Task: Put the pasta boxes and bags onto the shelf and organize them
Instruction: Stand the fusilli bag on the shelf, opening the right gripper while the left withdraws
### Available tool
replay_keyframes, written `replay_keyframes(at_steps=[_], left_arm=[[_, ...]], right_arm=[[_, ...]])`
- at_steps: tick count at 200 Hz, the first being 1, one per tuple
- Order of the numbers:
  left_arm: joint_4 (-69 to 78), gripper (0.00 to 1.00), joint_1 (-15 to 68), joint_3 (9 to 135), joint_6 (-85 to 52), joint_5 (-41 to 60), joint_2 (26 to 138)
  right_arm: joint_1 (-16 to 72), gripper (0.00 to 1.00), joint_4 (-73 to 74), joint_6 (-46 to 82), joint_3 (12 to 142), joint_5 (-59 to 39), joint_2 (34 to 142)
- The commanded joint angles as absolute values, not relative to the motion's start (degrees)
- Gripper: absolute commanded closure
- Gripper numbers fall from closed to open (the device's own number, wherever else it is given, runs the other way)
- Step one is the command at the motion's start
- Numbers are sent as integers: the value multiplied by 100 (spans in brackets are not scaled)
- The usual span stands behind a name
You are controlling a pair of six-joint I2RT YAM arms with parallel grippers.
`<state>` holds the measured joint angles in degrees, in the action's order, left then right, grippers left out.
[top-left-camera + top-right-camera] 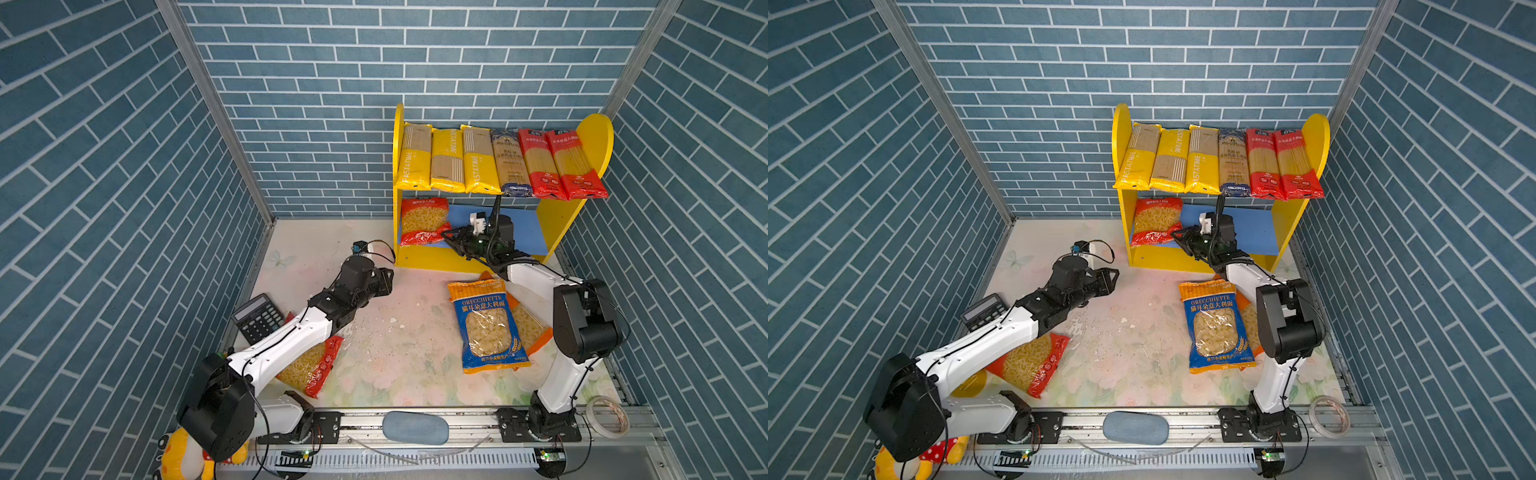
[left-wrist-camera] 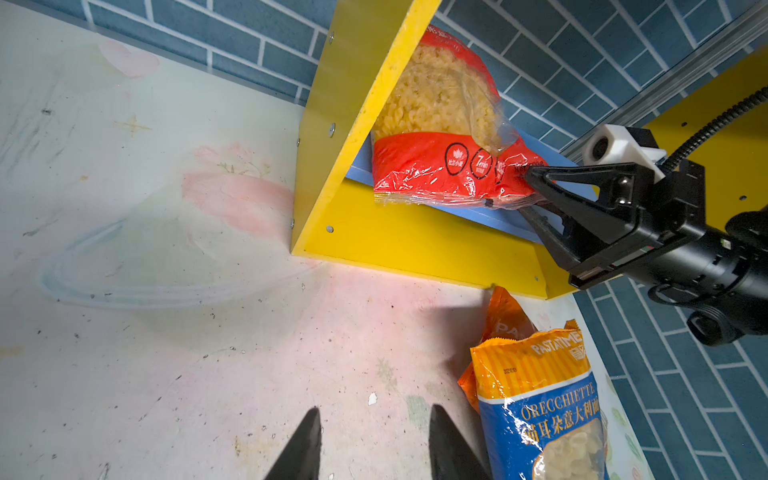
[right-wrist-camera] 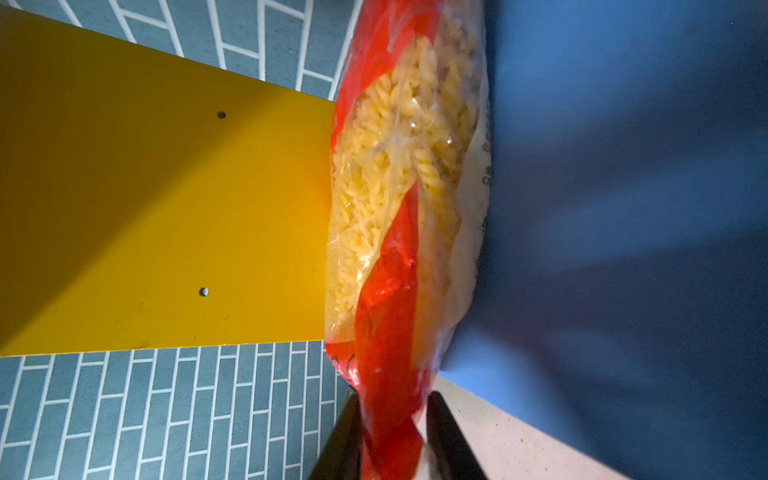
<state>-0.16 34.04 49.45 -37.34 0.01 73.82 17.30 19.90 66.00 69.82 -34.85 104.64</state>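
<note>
The shelf point(image 1: 595, 137) stands at the back. Its upper board carries three yellow PASTATIME packs point(image 1: 446, 160), a blue spaghetti bag point(image 1: 512, 166) and two red spaghetti bags point(image 1: 561, 166). A red bag of spiral pasta point(image 1: 424, 220) point(image 3: 399, 166) lies at the left end of the blue lower board point(image 1: 528, 228). My right gripper point(image 1: 448, 237) point(image 3: 390, 399) is at that bag's front corner, jaws apart around the red end. My left gripper point(image 1: 384, 282) point(image 2: 374, 415) hovers open and empty over the table. A blue ORECCHIETTE bag point(image 1: 488, 328) lies on an orange bag point(image 1: 536, 332). Another red bag point(image 1: 316, 365) lies under my left arm.
A black calculator point(image 1: 257, 318) leans at the left wall. A yellow plush toy point(image 1: 178, 457) sits at the front left corner. A tape roll point(image 1: 609, 415) and a grey-blue pad point(image 1: 415, 428) rest on the front rail. Blue brick walls close three sides.
</note>
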Motion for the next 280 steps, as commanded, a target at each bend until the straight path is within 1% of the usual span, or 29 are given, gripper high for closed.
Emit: replay_keyframes(at_steps=[1, 11, 34, 71, 118, 128, 153, 185, 205, 223, 245, 280], left_arm=[[66, 57, 3454, 4863, -3775, -2, 7326], [81, 57, 3469, 4861, -3775, 0, 7337], [123, 56, 3490, 4852, -3795, 0, 7374], [149, 56, 3539, 4854, -3804, 0, 7423], [135, 56, 3578, 4773, -3801, -44, 7375], [136, 56, 3582, 4750, -3814, -74, 7364], [128, 55, 3595, 4714, -3806, -132, 7328], [18, 53, 3619, 4728, -3750, -182, 7258], [-175, 51, 3649, 4694, -3605, -273, 7092], [-346, 49, 3660, 4604, -3449, -368, 6904], [-441, 48, 3660, 4462, -3322, -451, 6704], [-349, 45, 3665, 4166, -3324, -668, 6328]], right_arm=[[1805, 80, 2524, 6994, 6728, -3207, 10260], [1865, 85, 2581, 7050, 6679, -3158, 10227], [2035, 92, 2794, 7234, 6552, -3096, 10173], [2101, 95, 2830, 7293, 6431, -2979, 10185], [2101, 95, 2956, 7355, 6354, -3044, 10248], [2099, 93, 2983, 7377, 6344, -3097, 10235], [2097, 83, 3009, 7348, 6305, -3205, 10172], [2082, 67, 3041, 7350, 6107, -3261, 9963], [2083, 60, 2998, 7306, 5881, -3230, 9706], [2093, 57, 2873, 7219, 5733, -3250, 9510], [2109, 56, 2771, 7139, 5528, -3231, 9304], [2209, 55, 2271, 6731, 5213, -2814, 8746]])
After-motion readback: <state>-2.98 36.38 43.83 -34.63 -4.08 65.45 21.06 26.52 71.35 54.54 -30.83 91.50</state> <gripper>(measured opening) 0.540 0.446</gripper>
